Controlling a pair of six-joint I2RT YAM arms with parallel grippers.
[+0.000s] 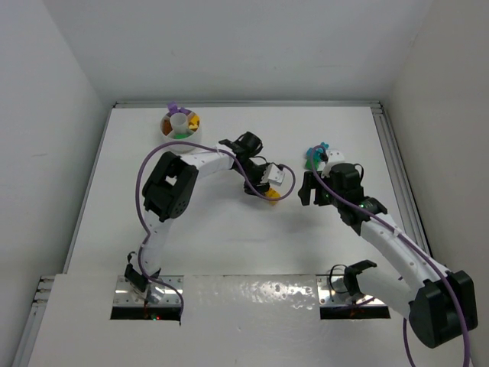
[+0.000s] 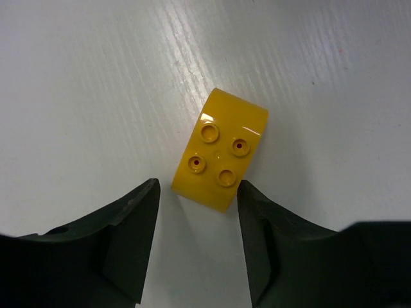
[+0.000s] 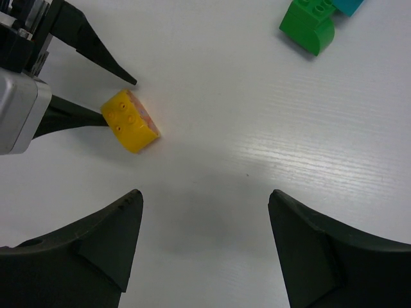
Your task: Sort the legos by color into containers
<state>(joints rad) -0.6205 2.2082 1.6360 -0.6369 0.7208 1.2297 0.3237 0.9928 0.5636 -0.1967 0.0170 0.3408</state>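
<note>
A yellow lego [image 2: 221, 151] lies studs-up on the white table, and its near end sits just between the tips of my open left gripper [image 2: 198, 192]. From above, the left gripper [image 1: 272, 186] is over the lego [image 1: 273, 193] at mid-table. My right gripper [image 3: 204, 199] is open and empty; the yellow lego [image 3: 130, 122] lies ahead of it to the left. A green lego [image 3: 308, 25] and a teal lego [image 3: 347, 5] lie together beyond it. The divided white bowl [image 1: 163, 126] stands at the back left, holding green and orange pieces, with a purple lego [image 1: 176, 108] at its far rim.
The right gripper [image 1: 309, 189] hovers just right of the left one, close to it. The green and teal legos [image 1: 313, 157] lie near the right arm's wrist. White walls close in the table at the back and sides. The left gripper's fingers [image 3: 96, 48] show in the right wrist view.
</note>
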